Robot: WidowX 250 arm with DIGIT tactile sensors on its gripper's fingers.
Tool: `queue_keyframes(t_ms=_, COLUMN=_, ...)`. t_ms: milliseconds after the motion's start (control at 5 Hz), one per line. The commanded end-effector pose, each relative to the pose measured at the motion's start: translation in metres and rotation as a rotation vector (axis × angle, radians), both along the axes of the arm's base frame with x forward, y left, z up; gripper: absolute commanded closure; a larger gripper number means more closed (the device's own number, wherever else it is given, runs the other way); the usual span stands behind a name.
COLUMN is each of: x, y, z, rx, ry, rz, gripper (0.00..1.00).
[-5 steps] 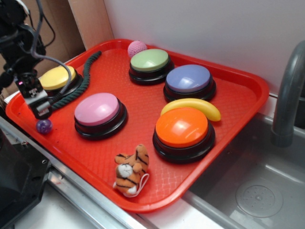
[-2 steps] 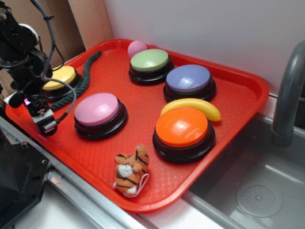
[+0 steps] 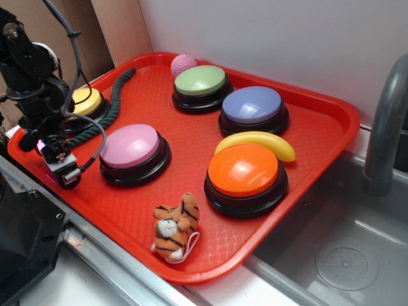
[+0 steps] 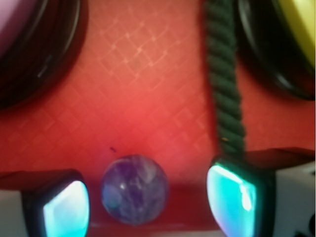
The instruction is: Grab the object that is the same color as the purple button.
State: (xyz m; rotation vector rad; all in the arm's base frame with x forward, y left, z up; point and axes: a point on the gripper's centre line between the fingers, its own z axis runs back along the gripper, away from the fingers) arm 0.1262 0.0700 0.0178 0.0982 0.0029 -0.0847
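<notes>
Gripper point(image 4: 148, 200) sits wide open around the purple marble point(image 4: 134, 187), lower middle of the wrist view. It's round, so no long axis. Marble sits nearer the left pad point(image 4: 66, 210).

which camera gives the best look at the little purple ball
The wrist view: the purple ball lies on the red tray between the open end effector's fingertips. In the exterior view, the end effector hides it.

The exterior view looks down at an angle from the red tray's point(image 3: 319, 137) sink side, taking in the whole tray. The wrist view looks straight down, very close, onto the tray's corner by the green rope point(image 4: 224, 94); both views share rope and tray.
</notes>
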Motion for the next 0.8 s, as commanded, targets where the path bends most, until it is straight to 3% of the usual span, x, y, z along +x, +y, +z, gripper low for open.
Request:
queue_keyframes(t_ms=0, x=0.002, y=0.007, z=-0.007, rx=0.029, ry=0.041, rz=0.046, gripper=1.00)
queue_keyframes(t_ms=400, x=0.002, y=0.006, z=0.005, rx=0.011, ry=0.050, rz=0.116, gripper=1.00)
queue_keyframes(t_ms=600, x=0.005, y=0.006, z=0.035, rx=-0.050, ry=0.026, rz=0.187, gripper=1.00)
